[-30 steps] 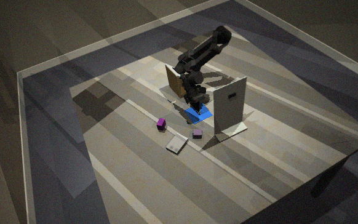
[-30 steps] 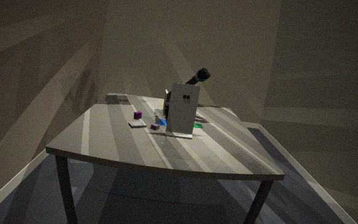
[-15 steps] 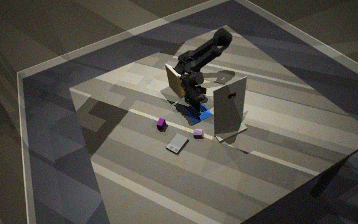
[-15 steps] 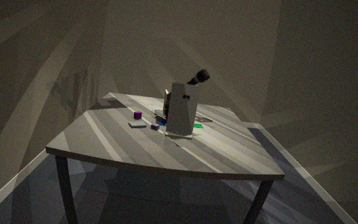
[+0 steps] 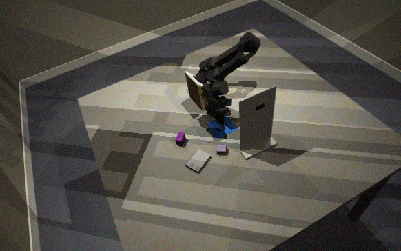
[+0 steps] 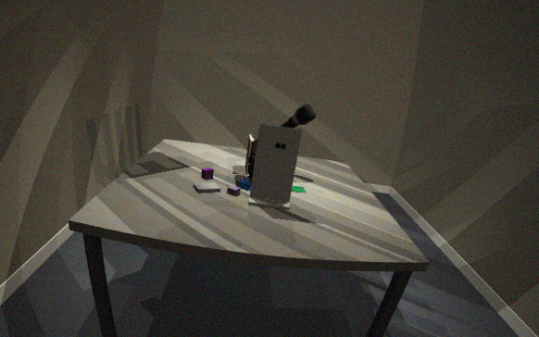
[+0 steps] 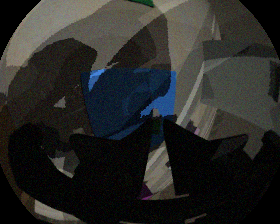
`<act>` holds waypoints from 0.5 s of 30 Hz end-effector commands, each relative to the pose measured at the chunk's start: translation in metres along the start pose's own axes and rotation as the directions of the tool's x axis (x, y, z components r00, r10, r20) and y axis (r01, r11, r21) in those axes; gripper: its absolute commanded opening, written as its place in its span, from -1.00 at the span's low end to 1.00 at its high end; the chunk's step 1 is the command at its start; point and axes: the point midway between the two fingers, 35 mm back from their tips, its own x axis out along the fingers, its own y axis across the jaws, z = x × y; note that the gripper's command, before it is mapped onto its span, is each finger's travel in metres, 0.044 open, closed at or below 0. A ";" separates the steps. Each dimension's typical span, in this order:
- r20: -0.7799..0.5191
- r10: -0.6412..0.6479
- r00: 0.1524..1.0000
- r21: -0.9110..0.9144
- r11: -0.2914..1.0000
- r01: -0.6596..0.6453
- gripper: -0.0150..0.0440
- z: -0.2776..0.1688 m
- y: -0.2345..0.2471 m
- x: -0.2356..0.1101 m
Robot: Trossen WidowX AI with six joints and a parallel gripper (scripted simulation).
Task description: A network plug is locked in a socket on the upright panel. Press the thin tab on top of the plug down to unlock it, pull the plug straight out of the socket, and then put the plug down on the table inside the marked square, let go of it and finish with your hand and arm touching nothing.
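Observation:
My gripper (image 5: pixel 220 118) (image 7: pixel 157 121) hangs low over the blue marked square (image 5: pixel 231 128) (image 6: pixel 244 184) (image 7: pixel 124 92), fingers pointing down at its near edge. The fingers stand a narrow gap apart, slightly open. The plug is dark and small, and I cannot make it out clearly among the dark fingertips and shadows. The upright grey panel (image 5: pixel 257 125) (image 6: pixel 273 171) stands just right of the square, and its socket (image 5: pixel 260 107) (image 6: pixel 280 145) shows as an empty dark slot. In the exterior view the panel hides the gripper.
A tan upright board (image 5: pixel 195 91) (image 6: pixel 256 153) stands just left of the arm. A purple cube (image 5: pixel 180 138) (image 6: pixel 207 173), a lilac block (image 5: pixel 221 148) (image 6: pixel 233 190) and a flat grey slab (image 5: pixel 198 160) (image 6: pixel 206 187) lie in front. A green patch (image 6: pixel 298 189) lies beyond the square.

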 end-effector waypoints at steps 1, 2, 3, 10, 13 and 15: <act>0.000 0.001 1.000 0.000 1.000 -0.001 0.04 0.000 0.000 0.000; 0.000 0.001 1.000 0.000 1.000 -0.001 0.04 0.000 0.000 0.000; 0.000 0.001 1.000 0.000 1.000 -0.001 0.04 0.000 0.000 0.000; -0.001 0.002 1.000 0.000 1.000 -0.002 0.04 0.000 0.000 -0.002; -0.002 0.002 1.000 0.000 1.000 -0.002 0.04 -0.001 0.000 -0.004; -0.003 0.003 1.000 0.000 1.000 -0.003 0.04 -0.001 0.000 -0.005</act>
